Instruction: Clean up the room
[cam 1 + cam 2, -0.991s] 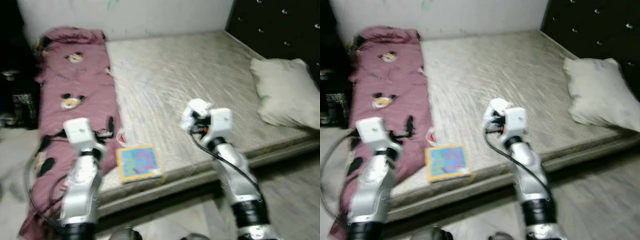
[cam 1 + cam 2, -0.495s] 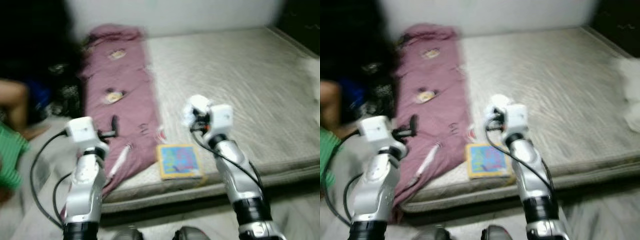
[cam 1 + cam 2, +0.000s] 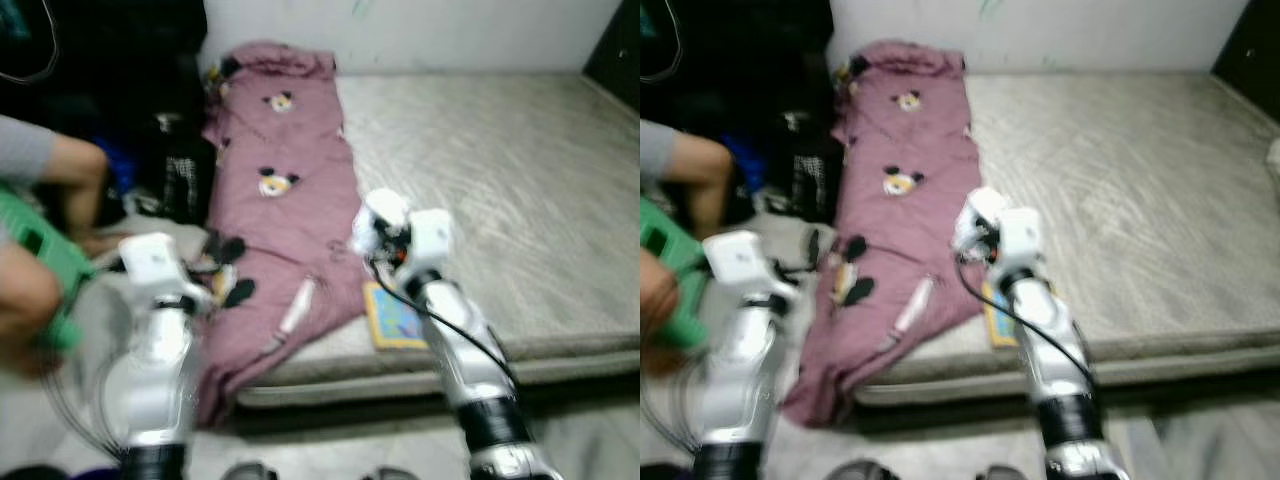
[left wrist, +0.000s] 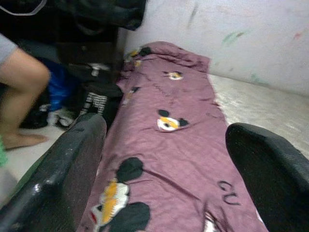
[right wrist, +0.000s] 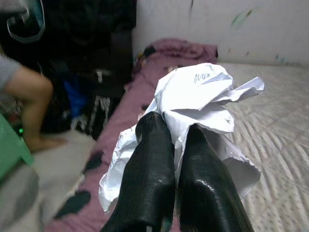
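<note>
Above the pink blanket [image 3: 285,190], right end effector [image 5: 175,145] clamped on crumpled paper [image 5: 203,104], handwriting illegible; left end effector [image 4: 164,159] apart.

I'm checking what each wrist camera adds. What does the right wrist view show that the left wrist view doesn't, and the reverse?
Right wrist view alone: the right claw, shut on a crumpled white paper. Left wrist view alone: the left claw, open and holding nothing, its fingers wide apart over cartoon mouse prints. Both share the maroon blanket, the pale mattress, the marked wall and a person's bare leg beside the bed.
</note>
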### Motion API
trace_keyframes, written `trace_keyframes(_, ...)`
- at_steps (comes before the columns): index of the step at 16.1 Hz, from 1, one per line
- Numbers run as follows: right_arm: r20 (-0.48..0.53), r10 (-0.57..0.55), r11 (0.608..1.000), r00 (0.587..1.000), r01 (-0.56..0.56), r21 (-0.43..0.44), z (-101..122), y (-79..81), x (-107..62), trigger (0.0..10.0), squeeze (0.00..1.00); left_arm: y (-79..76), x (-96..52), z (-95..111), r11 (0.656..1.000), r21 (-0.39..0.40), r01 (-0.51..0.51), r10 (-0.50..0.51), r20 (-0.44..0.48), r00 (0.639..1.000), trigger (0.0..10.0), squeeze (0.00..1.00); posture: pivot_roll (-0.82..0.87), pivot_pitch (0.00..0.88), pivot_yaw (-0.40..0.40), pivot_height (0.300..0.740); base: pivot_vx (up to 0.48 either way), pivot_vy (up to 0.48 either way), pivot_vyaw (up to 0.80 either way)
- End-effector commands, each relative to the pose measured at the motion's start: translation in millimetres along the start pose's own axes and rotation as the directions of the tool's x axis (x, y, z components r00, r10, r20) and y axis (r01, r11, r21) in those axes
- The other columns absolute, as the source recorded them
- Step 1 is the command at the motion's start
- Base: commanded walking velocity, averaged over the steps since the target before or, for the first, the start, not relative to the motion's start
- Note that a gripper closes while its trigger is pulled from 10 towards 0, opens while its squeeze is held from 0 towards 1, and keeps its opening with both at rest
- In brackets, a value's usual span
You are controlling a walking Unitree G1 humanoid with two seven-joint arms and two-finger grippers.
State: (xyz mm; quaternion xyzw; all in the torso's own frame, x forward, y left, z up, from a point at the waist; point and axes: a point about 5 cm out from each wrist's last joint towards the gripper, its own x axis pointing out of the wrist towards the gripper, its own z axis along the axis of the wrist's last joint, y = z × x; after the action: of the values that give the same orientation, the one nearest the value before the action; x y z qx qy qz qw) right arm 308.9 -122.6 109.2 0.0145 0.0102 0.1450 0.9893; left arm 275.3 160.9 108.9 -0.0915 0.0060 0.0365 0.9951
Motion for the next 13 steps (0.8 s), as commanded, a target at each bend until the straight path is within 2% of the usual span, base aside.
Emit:
trace_keyframes(1,0.028,0.022,1.000,0.999,-0.021,-0.015,6.7,4.0,3.6,10.0,0.00,2.6,0.6,1.5,1.000,0.020,-0.002,0.002,0.002,1.000,10.0,0.00,-0.08,0.000,0.000,0.740,0.000,0.000,0.80)
trace_keyframes(8,0.032,0.042,0.999,0.999,-0.042,-0.024,6.7,6.8,4.0,10.0,0.00,3.0,0.6,0.3,0.999,0.034,-0.006,0.006,0.000,1.000,10.0,0.00,-0.08,0.000,-0.003,0.740,0.000,0.000,0.80)
trace_keyframes(13,0.050,0.054,0.998,0.997,-0.052,-0.024,9.7,9.8,6.8,10.0,0.00,9.8,1.0,0.4,0.995,0.101,-0.023,0.023,0.002,1.000,10.0,0.00,-0.07,0.000,-0.005,0.740,0.000,0.000,0.80)
